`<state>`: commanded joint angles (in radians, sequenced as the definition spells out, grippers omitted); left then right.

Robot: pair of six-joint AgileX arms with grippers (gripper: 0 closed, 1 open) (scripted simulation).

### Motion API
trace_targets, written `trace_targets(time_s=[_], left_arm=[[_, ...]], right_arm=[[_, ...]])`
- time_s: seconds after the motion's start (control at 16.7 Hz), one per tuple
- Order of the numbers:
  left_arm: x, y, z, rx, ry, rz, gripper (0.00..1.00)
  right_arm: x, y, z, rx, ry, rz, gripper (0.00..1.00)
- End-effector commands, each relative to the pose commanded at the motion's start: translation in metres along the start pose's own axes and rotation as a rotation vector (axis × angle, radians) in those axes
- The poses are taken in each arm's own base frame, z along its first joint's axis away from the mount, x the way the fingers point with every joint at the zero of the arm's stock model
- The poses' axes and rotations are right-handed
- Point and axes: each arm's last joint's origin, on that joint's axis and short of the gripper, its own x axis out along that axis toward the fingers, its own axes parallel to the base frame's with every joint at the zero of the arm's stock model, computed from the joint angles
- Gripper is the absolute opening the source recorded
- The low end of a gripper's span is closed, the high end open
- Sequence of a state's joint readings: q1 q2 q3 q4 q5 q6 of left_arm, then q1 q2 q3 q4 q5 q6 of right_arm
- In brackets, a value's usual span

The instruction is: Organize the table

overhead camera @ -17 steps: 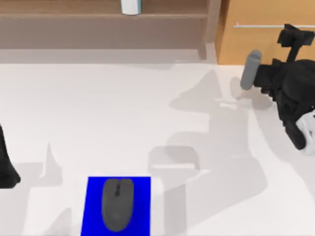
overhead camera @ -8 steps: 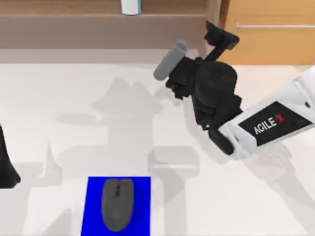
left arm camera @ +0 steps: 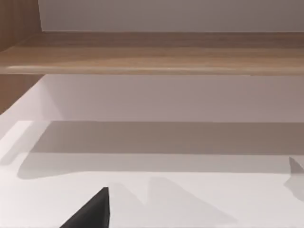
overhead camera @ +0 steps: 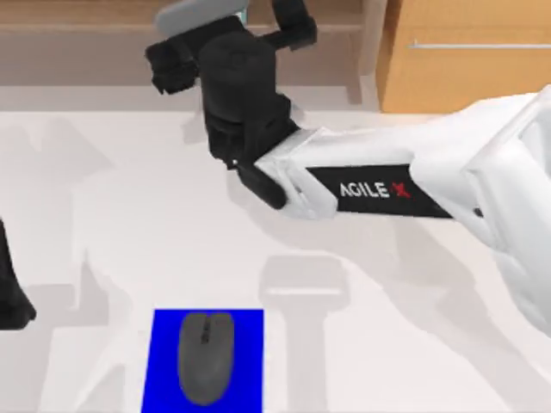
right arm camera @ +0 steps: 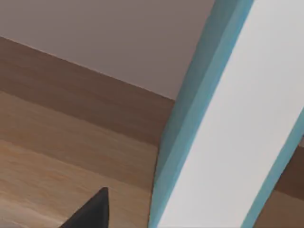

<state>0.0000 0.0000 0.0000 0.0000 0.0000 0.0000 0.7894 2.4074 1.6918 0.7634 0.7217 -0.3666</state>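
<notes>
A: Where is the right arm?

B: It reaches across the broad matte white table (overhead camera: 129, 215) to the far edge, its black right gripper (overhead camera: 225, 24) up at the light-wood shelf (overhead camera: 86, 39), close to a white, teal-edged upright box (right arm camera: 237, 123) standing on it. Whether its fingers are apart or closed, I cannot tell.

A: And that grey piece by it?

B: A grey rounded bar (overhead camera: 194, 15) at the gripper; possibly held, but the view is poor.

A: The rest?

B: A dark grey computer mouse (overhead camera: 205, 357) lies on a small bright blue rectangular mat (overhead camera: 245, 361) at the table's near edge. The left arm (overhead camera: 10, 292) sits at the left edge. A light-wood cabinet with a silver bar handle (overhead camera: 473, 52) stands far right.
</notes>
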Motion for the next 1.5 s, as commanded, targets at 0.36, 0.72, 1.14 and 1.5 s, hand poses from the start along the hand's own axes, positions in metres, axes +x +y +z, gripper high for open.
trace_targets(time_s=[0.36,0.72,1.14,1.5], left_arm=[[0.0,0.0,0.0,0.0,0.0,0.0,1.0],[0.0,0.0,0.0,0.0,0.0,0.0,1.0],[0.0,0.0,0.0,0.0,0.0,0.0,1.0],[0.0,0.0,0.0,0.0,0.0,0.0,1.0]], right_arm=[[0.026,0.003,0.037,0.291,0.042,-0.075,1.0],[0.031,0.0,0.04,0.328,0.05,-0.096,1.0],[0.046,-0.001,0.04,0.328,0.05,-0.096,1.0],[0.051,-0.002,0.039,0.328,0.05,-0.096,1.0]])
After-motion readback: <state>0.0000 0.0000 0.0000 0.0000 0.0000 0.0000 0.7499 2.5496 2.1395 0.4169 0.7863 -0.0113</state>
